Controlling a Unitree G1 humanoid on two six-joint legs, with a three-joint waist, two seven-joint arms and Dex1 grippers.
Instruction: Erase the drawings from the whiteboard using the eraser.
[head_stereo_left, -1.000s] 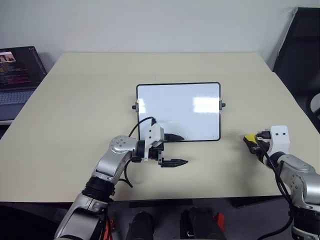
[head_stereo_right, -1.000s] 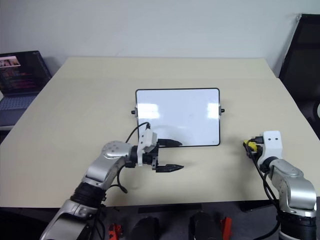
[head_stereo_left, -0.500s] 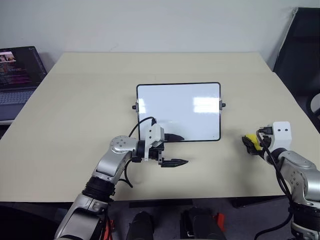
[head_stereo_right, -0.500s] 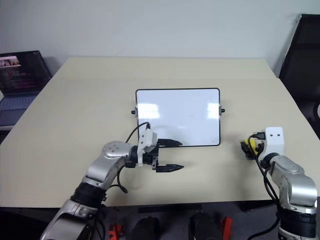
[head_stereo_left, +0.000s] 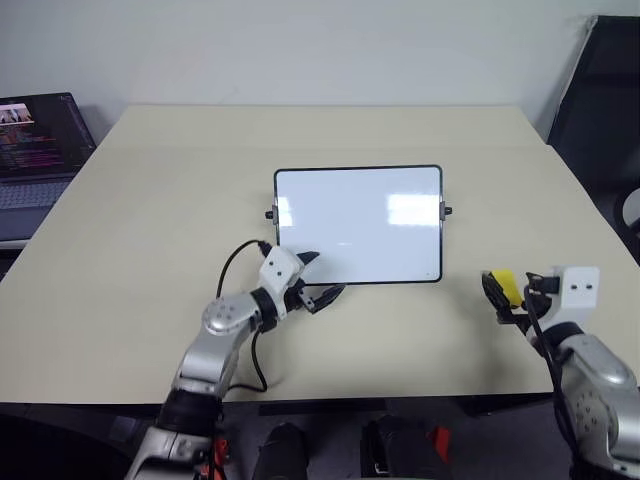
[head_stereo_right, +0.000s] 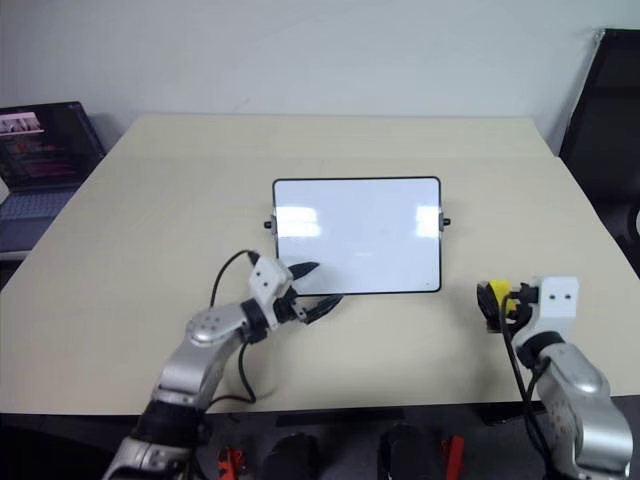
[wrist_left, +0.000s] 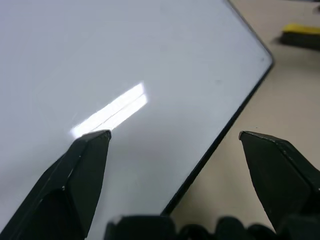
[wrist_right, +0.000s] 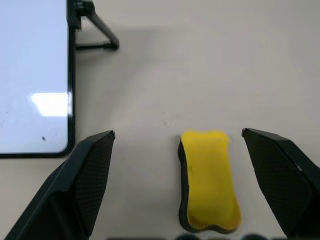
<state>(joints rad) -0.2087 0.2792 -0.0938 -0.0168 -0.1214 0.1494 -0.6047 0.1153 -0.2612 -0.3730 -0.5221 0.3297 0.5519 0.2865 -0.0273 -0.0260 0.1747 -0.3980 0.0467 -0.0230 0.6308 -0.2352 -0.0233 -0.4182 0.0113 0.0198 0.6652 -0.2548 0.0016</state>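
Note:
The whiteboard (head_stereo_left: 357, 225) stands propped up in the middle of the table, its surface nearly blank. Of the drawings I make out just a tiny dark speck (wrist_right: 43, 138) near the board's near right corner. The yellow eraser (head_stereo_left: 504, 287) rests on the table to the right of the board, dark side down. My right gripper (wrist_right: 177, 133) stands open at its near right side, one finger on each side, touching nothing. My left gripper (head_stereo_left: 322, 277) is open at the board's near left corner, straddling the black frame (wrist_left: 215, 145) with nothing held.
An open laptop (head_stereo_left: 38, 150) sits on a separate surface at the far left. A black chair (head_stereo_left: 600, 110) stands past the table's right side. The table's near edge (head_stereo_left: 400, 400) runs close below both grippers.
My right gripper opened, let go of the eraser and drew back a little; the eraser now lies on the table. My left gripper swung from pointing right to pointing at the board's corner.

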